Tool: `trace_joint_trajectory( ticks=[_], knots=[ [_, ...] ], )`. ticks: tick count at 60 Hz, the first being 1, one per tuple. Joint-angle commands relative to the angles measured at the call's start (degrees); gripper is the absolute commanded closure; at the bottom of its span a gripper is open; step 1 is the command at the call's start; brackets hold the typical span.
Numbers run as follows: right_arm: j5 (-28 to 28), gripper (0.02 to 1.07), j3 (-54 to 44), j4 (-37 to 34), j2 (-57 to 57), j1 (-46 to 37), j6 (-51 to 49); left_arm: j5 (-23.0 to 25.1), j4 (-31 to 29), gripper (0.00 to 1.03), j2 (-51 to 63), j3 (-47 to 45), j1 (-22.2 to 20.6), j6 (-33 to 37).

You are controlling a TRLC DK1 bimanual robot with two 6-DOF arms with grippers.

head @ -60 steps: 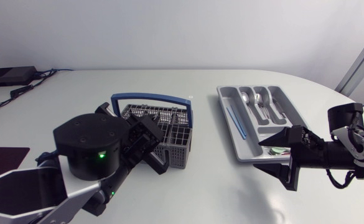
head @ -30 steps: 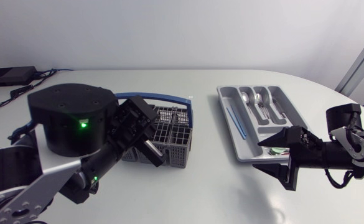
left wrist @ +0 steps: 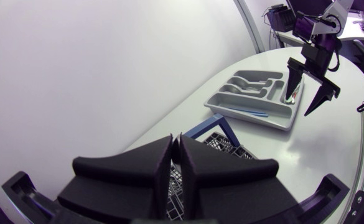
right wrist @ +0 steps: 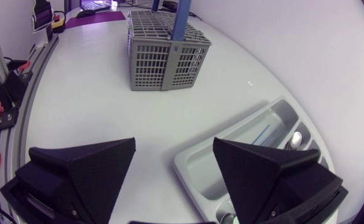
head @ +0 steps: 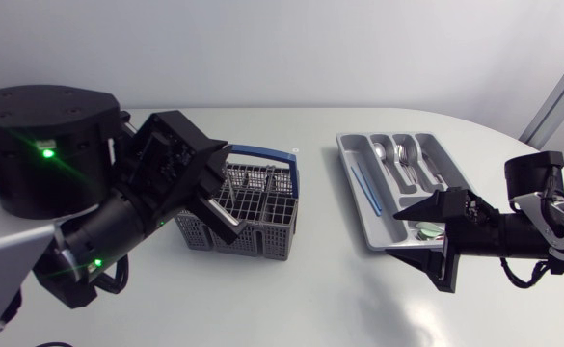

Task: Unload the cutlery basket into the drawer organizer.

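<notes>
White table (head: pixel 339 289), carrying grey cutlery basket (head: pixel 255 220) near its middle and drawer organizer (head: pixel 351 166) toward the right edge, well apart. Left gripper (left wrist: pixel 176 142) clenched on nothing visible, poised above basket, partly hiding it. Right gripper (right wrist: pixel 173 146) spread wide, hung over organizer's near corner. Spoons (head: pixel 398 154) lodged in far compartments.

One grey cutlery basket (head: pixel 262 226) with one blue handle (head: pixel 262 152), left of centre. One grey drawer organizer (head: pixel 351 159), right of centre. Inside it, two spoons (head: pixel 385 150) side by side and two thin blue sticks (head: pixel 364 188). Two black tools: left tool (head: pixel 231 234) at mid-frame, right tool (head: pixel 421 253) at lower right.
</notes>
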Motion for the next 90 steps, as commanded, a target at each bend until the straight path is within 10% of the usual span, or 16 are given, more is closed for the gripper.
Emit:
trace_joint_trajectory(
  ticks=[1, 33, 90],
  knots=[
    [-0.3, 0.17, 0.9, -0.3, -1.9, 1.7, 3.5, 0.1, -0.3, 1.0, -1.9, 2.2, 0.1, -1.6],
    [4.8, 0.17, -0.7, 12.2, -18.1, 17.4, 30.6, 14.2, -5.5, 1.0, 6.0, 12.4, 4.2, -21.9],
    [22.1, 0.45, 5.3, 24.2, -12.6, 31.5, 44.2, 17.6, 2.2, 1.0, 19.3, 19.0, -0.7, -33.7]
  ],
)
